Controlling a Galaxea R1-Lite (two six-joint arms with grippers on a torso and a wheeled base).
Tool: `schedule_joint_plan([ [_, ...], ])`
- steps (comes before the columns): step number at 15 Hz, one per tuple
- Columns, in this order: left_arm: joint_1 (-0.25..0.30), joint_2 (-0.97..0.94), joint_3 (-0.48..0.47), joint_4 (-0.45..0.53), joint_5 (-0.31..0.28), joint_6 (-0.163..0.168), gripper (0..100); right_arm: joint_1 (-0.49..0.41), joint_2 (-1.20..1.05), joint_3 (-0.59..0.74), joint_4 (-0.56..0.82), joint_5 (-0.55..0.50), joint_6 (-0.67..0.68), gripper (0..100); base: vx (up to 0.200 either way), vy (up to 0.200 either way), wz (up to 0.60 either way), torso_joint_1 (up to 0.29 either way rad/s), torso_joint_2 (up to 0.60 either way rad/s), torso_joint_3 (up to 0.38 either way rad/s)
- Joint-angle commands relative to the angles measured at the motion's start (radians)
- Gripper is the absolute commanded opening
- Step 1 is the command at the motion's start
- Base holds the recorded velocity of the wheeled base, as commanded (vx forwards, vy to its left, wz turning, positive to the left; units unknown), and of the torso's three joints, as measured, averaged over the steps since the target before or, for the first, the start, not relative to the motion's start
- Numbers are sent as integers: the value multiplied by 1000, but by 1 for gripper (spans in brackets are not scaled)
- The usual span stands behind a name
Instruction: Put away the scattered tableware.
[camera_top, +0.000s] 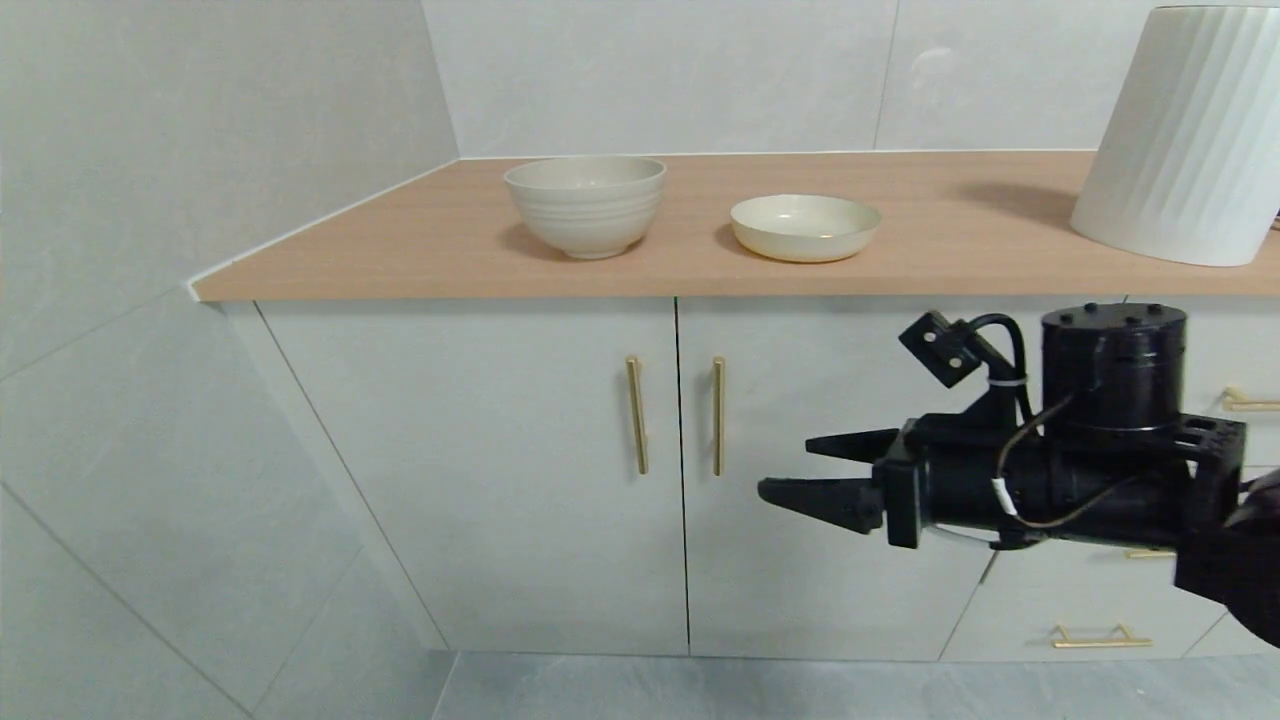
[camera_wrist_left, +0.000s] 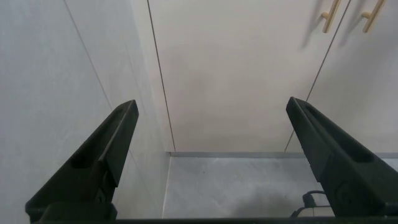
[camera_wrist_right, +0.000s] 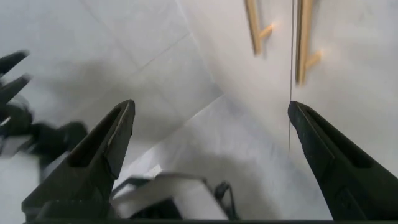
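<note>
Hovering below the edge of the worktop, your right hand sits level in front of the right cabinet door. Its fingers are spread and point toward the left. Your left hand is also spread wide. It faces the foot of the left cabinet door, where that door meets the side wall and the grey floor.

Behind the right hand, the two doors carry a pair of upright gold handles, one on either side of the seam between them. Further right are drawer fronts with a horizontal gold pull.

Up on the wooden worktop you have the tableware. A deep bowl with ribbed sides stands toward the left. A shallow dish stands to its right, near it but not touching. Well over at the right end stands a tall white ribbed object. A pale tiled back wall rises behind the worktop.
</note>
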Motion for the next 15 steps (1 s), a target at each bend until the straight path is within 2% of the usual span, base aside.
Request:
schedule_joint_plan([
  [1, 0, 0, 0, 0, -1, 0, 100, 9, 153, -132, -6, -6, 21, 100, 0, 0, 0, 0, 0, 0],
  [2, 0, 0, 0, 0, -1, 0, 100, 9, 188, -204, -6, -6, 64, 100, 0, 0, 0, 0, 0, 0],
  [4, 0, 0, 0, 0, 0, 0, 100, 9, 237, -267, -7, -11, 123, 100, 0, 0, 0, 0, 0, 0],
  [7, 0, 0, 0, 0, 0, 0, 100, 9, 272, -294, -9, -72, 127, 100, 0, 0, 0, 0, 0, 0],
  [15, 0, 0, 0, 0, -1, 0, 100, 9, 372, -305, -152, -77, 219, 100, 0, 0, 0, 0, 0, 0],
])
